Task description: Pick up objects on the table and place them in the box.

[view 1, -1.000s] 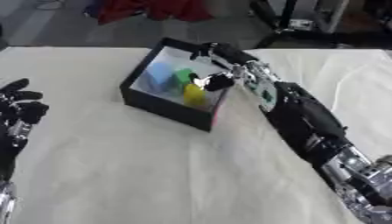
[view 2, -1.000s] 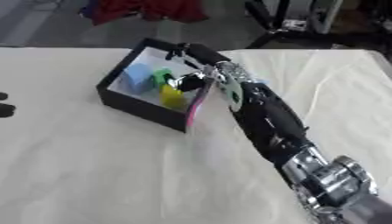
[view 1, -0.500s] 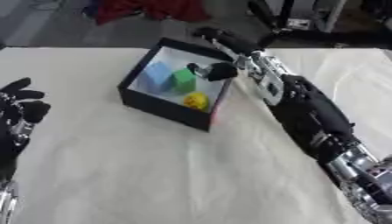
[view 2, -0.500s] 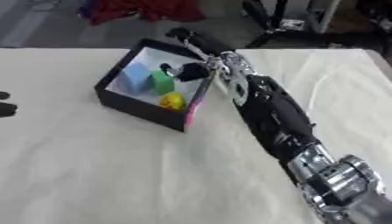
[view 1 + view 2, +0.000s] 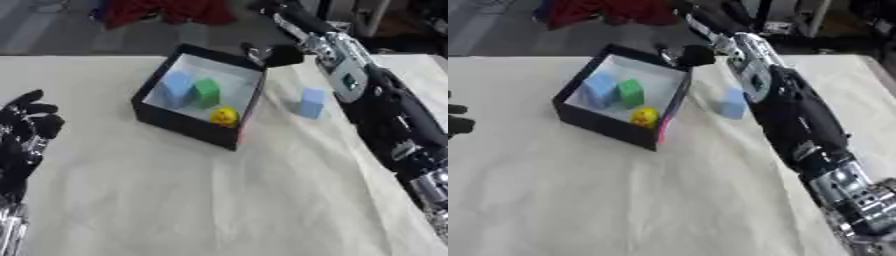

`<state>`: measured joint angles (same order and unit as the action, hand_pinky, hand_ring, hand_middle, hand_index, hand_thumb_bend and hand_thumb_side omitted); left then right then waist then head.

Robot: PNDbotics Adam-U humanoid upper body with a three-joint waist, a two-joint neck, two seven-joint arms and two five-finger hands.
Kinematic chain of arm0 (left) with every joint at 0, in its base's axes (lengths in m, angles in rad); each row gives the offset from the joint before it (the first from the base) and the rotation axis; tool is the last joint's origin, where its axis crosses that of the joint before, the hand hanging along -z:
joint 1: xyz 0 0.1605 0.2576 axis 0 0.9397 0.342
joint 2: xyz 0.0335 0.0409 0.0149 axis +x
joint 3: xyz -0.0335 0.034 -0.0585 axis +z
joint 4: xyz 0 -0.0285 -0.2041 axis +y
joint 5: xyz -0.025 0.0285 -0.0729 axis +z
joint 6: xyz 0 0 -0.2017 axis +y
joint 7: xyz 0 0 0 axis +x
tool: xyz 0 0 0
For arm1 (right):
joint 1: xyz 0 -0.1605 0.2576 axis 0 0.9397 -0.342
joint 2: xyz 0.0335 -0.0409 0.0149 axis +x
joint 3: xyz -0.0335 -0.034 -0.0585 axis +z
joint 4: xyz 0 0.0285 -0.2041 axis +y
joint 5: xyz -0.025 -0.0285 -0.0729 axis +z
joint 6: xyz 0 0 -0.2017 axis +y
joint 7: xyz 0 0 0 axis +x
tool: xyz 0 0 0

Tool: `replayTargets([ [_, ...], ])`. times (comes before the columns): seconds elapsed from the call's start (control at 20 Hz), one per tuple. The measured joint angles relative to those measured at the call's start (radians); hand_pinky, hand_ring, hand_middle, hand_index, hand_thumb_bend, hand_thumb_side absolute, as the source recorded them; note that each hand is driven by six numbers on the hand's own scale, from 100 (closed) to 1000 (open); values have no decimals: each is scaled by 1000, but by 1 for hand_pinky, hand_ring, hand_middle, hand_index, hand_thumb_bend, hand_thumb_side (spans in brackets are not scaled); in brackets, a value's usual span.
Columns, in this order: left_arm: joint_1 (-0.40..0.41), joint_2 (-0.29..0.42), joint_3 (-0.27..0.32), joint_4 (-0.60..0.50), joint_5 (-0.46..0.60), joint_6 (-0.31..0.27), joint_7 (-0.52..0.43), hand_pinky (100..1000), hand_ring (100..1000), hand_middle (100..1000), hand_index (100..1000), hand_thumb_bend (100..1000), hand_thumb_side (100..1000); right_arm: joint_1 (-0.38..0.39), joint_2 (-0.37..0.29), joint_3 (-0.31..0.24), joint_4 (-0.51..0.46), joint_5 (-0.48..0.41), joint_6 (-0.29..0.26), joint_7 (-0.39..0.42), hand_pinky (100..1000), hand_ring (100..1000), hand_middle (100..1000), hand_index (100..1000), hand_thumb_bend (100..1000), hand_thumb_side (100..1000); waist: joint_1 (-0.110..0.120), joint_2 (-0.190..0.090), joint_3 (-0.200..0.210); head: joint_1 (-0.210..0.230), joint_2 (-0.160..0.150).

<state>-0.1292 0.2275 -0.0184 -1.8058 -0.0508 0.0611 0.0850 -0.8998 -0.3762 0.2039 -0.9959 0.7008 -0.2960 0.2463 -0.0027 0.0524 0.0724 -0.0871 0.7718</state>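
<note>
Left eye view: black box, centre-left, holds a blue block, a green block and a yellow object. A light blue block stands on the cream surface just right of it. Right hand, top, fingers spread, empty. Left hand, left edge, fingers relaxed.

Right eye view: the right arm crosses the right half.

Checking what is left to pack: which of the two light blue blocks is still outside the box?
The light blue block lying on the cloth to the right of the black box. The other blue block sits inside, beside the green block.
</note>
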Motion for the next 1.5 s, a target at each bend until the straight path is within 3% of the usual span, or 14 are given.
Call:
replayTargets([
  [0.5, 7, 5, 10, 4, -3, 3, 7, 673, 593, 618, 842, 907, 661, 83, -64, 9, -21, -87, -10, 168, 905, 937, 972, 989, 237, 704, 0, -8, -17, 24, 0],
  [0.85, 7, 5, 11, 6, -3, 4, 9, 673, 593, 618, 843, 908, 662, 109, -68, -13, 56, -97, -9, 265, 911, 942, 972, 987, 249, 686, 0, -8, -18, 25, 0],
  [1.5, 7, 5, 11, 6, -3, 5, 9, 673, 593, 618, 843, 908, 662, 106, -59, -55, 190, -32, -5, 242, 907, 936, 966, 986, 251, 683, 0, -8, -10, 21, 0],
])
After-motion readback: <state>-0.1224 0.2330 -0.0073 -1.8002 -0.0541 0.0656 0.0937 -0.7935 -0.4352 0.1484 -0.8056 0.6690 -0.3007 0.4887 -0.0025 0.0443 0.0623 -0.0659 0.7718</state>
